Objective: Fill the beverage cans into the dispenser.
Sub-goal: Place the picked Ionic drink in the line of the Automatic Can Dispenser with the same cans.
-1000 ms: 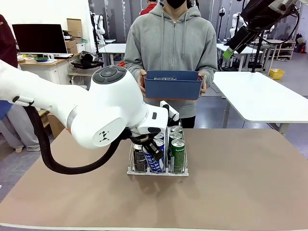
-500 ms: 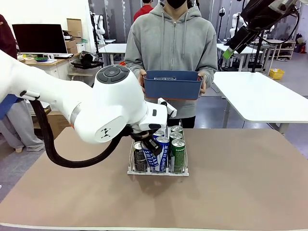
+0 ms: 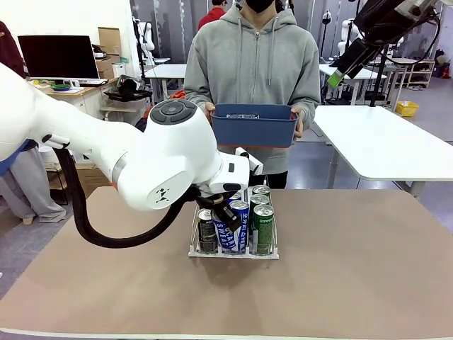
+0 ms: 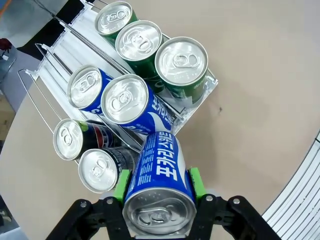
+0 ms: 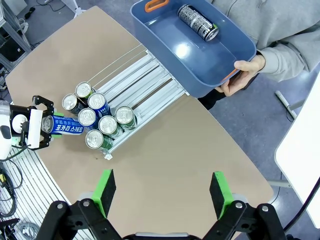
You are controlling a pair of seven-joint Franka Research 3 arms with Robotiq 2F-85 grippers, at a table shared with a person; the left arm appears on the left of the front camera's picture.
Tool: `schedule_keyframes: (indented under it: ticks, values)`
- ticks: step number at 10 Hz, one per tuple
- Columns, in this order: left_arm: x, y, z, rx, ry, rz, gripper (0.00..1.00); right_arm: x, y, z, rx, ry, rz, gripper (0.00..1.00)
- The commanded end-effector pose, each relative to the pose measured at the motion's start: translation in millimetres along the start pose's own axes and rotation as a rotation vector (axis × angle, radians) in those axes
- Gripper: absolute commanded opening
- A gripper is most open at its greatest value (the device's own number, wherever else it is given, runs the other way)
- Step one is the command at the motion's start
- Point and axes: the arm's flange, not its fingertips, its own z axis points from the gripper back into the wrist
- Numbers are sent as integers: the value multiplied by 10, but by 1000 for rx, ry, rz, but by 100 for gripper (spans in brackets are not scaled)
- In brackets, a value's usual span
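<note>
Pocari Sweat can clamped in left gripper, tilted, far end at dispenser front edge just ahead | seven cans standing in its lanes beyond | right gripper jaws apart, high over worktop, blue bin in person's hand ahead

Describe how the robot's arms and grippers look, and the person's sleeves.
The left arm is glossy white and rounded, with a dark grey round joint cap, small black markings and a thick black cable looping beneath. The left gripper and right gripper are black with bright green pads. The person wears a grey hooded sweatshirt with long sleeves.
</note>
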Motion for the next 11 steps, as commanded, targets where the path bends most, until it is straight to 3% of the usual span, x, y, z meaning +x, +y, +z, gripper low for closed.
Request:
schedule_keyframes:
  ticks: [1, 11]
  values:
    - [210, 78, -53, 4, -86, 37, 57, -28, 5, 9, 0, 0, -1, 100]
    - [368, 235, -479, 49, -39, 60, 57, -28, 5, 9, 0, 0, -1, 100]
